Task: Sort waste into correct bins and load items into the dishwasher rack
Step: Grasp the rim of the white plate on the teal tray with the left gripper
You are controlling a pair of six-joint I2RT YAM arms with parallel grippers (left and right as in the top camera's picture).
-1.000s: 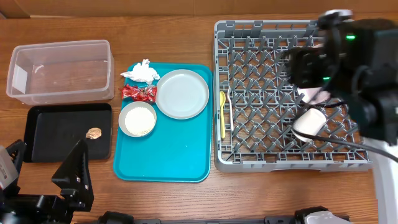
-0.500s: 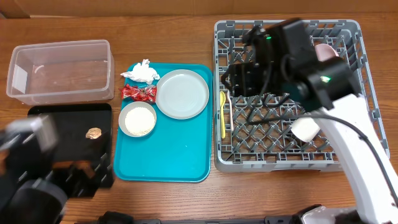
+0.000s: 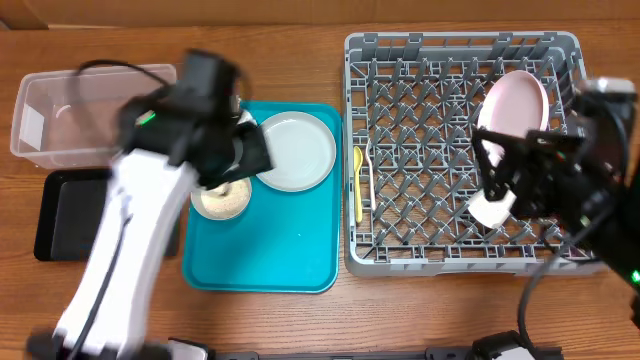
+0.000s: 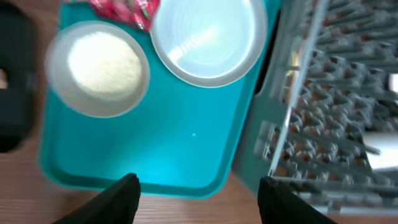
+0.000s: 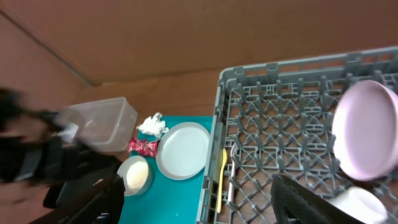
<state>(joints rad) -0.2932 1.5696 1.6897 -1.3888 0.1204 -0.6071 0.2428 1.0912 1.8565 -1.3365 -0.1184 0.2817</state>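
The left hand (image 4: 198, 188) has swung in over the teal tray (image 3: 270, 255), fingers spread and empty, above the bowl (image 3: 221, 199) of rice and the grey plate (image 3: 293, 150). The right hand (image 5: 198, 186) has drawn back to the right side of the rack (image 3: 400, 46), also spread and empty. The pink plate (image 3: 513, 104) stands in the rack.

The blurry left arm (image 3: 120, 235) covers part of the rice bowl (image 3: 222, 203). Picture edges cut off the red wrapper (image 4: 121, 9) at 12 o'clock and the white cup (image 5: 359, 205) at 3 o'clock.
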